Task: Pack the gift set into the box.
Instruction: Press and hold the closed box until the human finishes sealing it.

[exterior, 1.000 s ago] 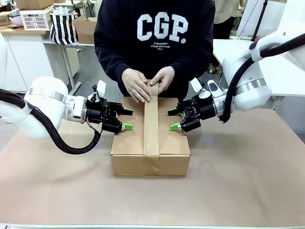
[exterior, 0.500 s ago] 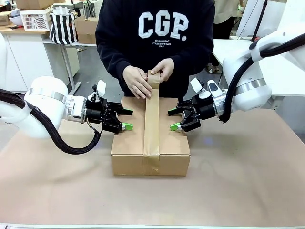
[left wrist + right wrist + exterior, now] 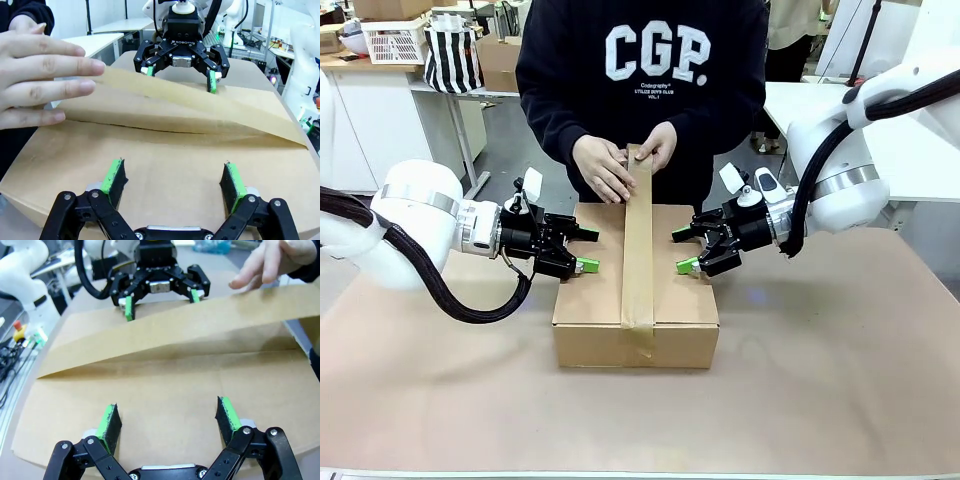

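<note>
Both jaws spread wide, gripping nothing: left gripper [image 3: 583, 250] sits over the left flap of the box [image 3: 636, 290], right gripper [image 3: 684, 251] over the right flap, green pads [image 3: 114, 176] low against the cardboard. Judged purpose: pinning the flaps flat so the centre seam stays closed for sealing. Box is shut, mid-table, between the two arms. Person's hands [image 3: 622, 166] at the far end hold a strip of brown tape [image 3: 638, 255] above the lid; its near end is stuck down over the front edge, the far end raised clear of the seam. Gift set presumably inside; contents hidden. Packing looks nearly finished, only the taping left.
</note>
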Controlling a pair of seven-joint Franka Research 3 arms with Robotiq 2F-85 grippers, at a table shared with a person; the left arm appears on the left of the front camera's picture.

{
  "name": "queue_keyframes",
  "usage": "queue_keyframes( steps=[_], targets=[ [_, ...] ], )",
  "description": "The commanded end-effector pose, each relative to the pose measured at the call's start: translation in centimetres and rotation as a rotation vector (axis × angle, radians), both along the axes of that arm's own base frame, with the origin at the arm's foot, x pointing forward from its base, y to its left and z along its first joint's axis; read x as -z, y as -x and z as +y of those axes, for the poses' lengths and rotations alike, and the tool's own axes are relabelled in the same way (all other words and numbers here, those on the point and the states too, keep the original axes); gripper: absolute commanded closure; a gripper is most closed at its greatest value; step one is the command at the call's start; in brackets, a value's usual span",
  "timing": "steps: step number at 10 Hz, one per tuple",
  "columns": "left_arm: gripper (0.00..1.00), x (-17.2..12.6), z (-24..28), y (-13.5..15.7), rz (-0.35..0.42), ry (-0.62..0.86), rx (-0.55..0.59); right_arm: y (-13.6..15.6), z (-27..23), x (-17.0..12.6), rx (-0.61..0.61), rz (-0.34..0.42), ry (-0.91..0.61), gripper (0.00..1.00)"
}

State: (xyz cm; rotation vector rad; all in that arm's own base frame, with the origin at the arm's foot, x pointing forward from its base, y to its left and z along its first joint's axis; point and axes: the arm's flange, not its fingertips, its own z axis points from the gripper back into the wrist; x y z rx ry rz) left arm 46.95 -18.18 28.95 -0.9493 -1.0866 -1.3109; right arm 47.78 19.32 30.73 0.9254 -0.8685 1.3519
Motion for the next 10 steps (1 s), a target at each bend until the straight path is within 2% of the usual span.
queue_keyframes(
  steps=[1, 10],
  targets=[
    [0.00, 0.39, 0.26, 0.35, -0.012, -0.008, 0.000, 0.04, 0.04, 0.22, 0.003, 0.001, 0.005, 0.00],
    [0.00, 0.39, 0.26, 0.35, -0.012, -0.008, 0.000, 0.04, 0.04, 0.22, 0.003, 0.001, 0.005, 0.00]
  ],
)
